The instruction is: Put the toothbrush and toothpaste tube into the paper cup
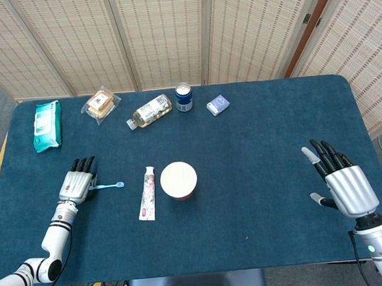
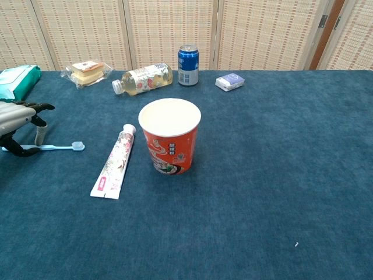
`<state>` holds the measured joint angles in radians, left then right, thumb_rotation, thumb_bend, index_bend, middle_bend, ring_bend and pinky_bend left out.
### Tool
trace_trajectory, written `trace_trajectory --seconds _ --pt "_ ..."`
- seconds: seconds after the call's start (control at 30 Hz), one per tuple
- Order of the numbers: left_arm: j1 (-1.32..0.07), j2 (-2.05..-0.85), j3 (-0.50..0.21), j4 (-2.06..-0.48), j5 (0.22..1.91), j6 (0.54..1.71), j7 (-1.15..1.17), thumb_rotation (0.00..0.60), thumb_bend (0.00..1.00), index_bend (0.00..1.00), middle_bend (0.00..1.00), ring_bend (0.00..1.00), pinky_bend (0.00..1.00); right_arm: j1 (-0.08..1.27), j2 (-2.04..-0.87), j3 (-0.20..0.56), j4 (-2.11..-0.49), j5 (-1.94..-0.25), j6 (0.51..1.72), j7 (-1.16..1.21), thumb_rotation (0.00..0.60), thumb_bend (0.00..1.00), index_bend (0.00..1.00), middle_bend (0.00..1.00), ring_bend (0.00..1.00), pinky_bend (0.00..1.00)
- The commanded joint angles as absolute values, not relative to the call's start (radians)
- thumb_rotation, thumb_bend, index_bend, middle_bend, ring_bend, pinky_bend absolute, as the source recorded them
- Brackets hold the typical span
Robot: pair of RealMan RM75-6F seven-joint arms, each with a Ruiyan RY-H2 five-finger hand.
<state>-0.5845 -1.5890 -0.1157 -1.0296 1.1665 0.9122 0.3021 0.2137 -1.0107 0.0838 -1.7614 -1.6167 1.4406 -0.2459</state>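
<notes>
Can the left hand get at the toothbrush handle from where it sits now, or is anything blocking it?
Probably yes. The left hand is already over the handle end of the toothbrush, fingers arched around it in the chest view. Nothing lies between them; the toothpaste tube is farther right, apart. Whether the fingers touch the handle is unclear.

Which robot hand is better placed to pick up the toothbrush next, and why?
The left robot hand: it sits right over the toothbrush handle. The right robot hand hangs open far across the table.
</notes>
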Motion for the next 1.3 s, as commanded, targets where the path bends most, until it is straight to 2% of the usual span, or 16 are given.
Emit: trace_trajectory --seconds 0.03,0.23,0.47,0.67,1.0,1.17,1.3 --pt "-0.585 -1.590 -0.116 -1.029 1.168 0.912 0.301 0.600 0.36 0.54 0.00 0.00 0.00 0.214 -1.012 0.083 -1.760 -1.617 1.440 -0.246 0.600 0.00 0.00 0.00 0.00 0.29" --pt "-0.585 -1.587 -0.113 -1.032 1.170 0.908 0.303 0.600 0.36 0.52 0.00 0.00 0.00 0.214 -1.013 0.083 -1.758 -1.616 1.439 -0.243 0.600 0.00 0.00 0.00 0.00 0.29" --pt "-0.583 -1.575 -0.110 -1.052 1.176 0.910 0.304 0.600 0.36 0.30 0.00 0.00 0.00 0.215 -1.016 0.083 -1.754 -1.614 1.438 -0.240 0.600 0.00 0.00 0.00 0.00 0.29" --pt "-0.585 -1.574 -0.109 -1.057 1.179 0.912 0.307 0.600 0.36 0.24 0.00 0.00 0.00 0.215 -1.018 0.082 -1.753 -1.615 1.436 -0.242 0.600 0.00 0.00 0.00 0.00 0.29" --pt "-0.583 -1.575 -0.112 -1.054 1.182 0.917 0.296 0.600 0.36 0.02 0.00 0.00 0.00 0.215 -1.020 0.080 -1.749 -1.612 1.433 -0.239 0.600 0.00 0.00 0.00 0.00 0.29" --pt "-0.582 -1.575 -0.107 -1.054 1.178 0.910 0.306 0.600 0.36 0.01 0.00 0.00 0.00 0.216 -1.020 0.080 -1.749 -1.613 1.433 -0.240 0.600 0.00 0.00 0.00 0.00 0.29" --pt "-0.580 -1.576 -0.104 -1.053 1.175 0.906 0.312 0.600 0.36 0.07 0.00 0.00 0.00 0.215 -1.020 0.080 -1.749 -1.612 1.433 -0.240 0.600 0.00 0.00 0.00 0.00 0.29"
